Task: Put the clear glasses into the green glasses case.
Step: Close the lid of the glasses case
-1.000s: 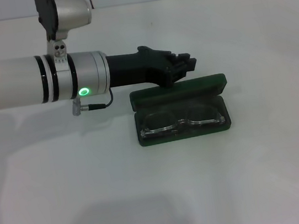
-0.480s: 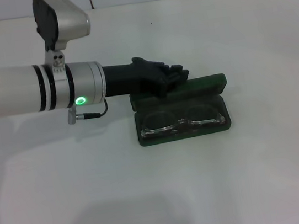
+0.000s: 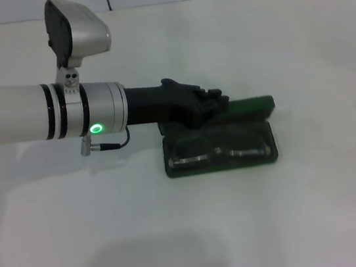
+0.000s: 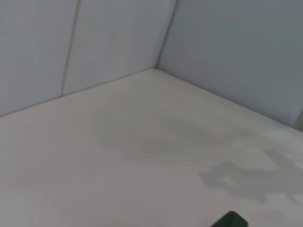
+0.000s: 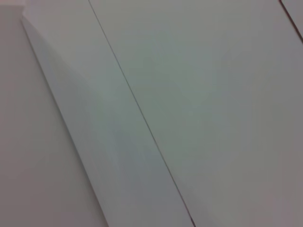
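1. Lid of the green glasses case (image 3: 221,142) still stands open, nearly as a second ago, with the left end effector (image 3: 216,100) pressing at its back edge.
2. Clear glasses (image 3: 217,149) lie inside the case on the white desk (image 3: 308,208), seated across its width.
3. Whether that end effector's fingers are parted or together cannot be told; they show darkly against the lid.
4. Right end effector is out of sight.
5. Judgement: placement is done; only closing remains.
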Action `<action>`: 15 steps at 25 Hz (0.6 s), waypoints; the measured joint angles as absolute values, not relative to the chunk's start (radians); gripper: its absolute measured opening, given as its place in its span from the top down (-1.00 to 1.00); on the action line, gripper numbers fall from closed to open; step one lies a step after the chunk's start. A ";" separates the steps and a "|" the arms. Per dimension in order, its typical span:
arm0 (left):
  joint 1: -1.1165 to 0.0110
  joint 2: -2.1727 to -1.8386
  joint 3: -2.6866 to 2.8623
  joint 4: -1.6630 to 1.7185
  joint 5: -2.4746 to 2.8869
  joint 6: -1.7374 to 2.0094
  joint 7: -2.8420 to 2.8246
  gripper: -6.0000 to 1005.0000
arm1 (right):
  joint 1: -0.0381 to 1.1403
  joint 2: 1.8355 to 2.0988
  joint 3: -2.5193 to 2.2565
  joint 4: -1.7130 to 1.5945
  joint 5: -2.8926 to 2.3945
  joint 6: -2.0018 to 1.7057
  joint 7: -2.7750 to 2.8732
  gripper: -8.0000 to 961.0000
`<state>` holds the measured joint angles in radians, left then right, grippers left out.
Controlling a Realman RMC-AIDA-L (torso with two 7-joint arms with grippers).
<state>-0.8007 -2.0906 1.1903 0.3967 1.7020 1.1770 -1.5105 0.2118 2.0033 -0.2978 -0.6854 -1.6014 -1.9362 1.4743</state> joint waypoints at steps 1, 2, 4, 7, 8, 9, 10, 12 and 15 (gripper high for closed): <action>-0.801 -2.090 1.190 0.397 1.706 1.182 -1.510 0.65 | 0.213 2.003 -0.298 -0.685 -1.603 -1.935 1.474 0.69; -0.801 -2.090 1.190 0.397 1.710 1.184 -1.510 0.65 | 0.214 2.003 -0.298 -0.684 -1.604 -1.933 1.474 0.69; -0.801 -2.090 1.190 0.398 1.716 1.189 -1.510 0.65 | 0.215 2.003 -0.297 -0.684 -1.604 -1.932 1.474 0.69; -0.801 -2.089 1.190 0.398 1.719 1.200 -1.506 0.65 | 0.215 2.003 -0.297 -0.680 -1.605 -1.932 1.473 0.69; -0.801 -2.089 1.190 0.398 1.720 1.206 -1.503 0.65 | 0.215 2.003 -0.297 -0.678 -1.605 -1.932 1.473 0.69; -0.801 -2.089 1.190 0.398 1.721 1.210 -1.502 0.65 | 0.215 2.003 -0.298 -0.675 -1.605 -1.932 1.472 0.69; -0.801 -2.089 1.190 0.398 1.721 1.215 -1.501 0.65 | 0.215 2.003 -0.297 -0.673 -1.605 -1.933 1.472 0.69; -0.799 -2.089 1.190 0.398 1.723 1.221 -1.500 0.67 | 0.215 2.003 -0.297 -0.672 -1.605 -1.935 1.471 0.69; -0.786 -2.089 1.190 0.404 1.730 1.230 -1.499 0.70 | 0.215 2.003 -0.298 -0.672 -1.605 -1.935 1.471 0.69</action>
<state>-0.7863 -2.0892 1.1903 0.4043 1.7304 1.2298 -1.4985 0.2148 2.0033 -0.2977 -0.6719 -1.6047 -1.9355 1.4711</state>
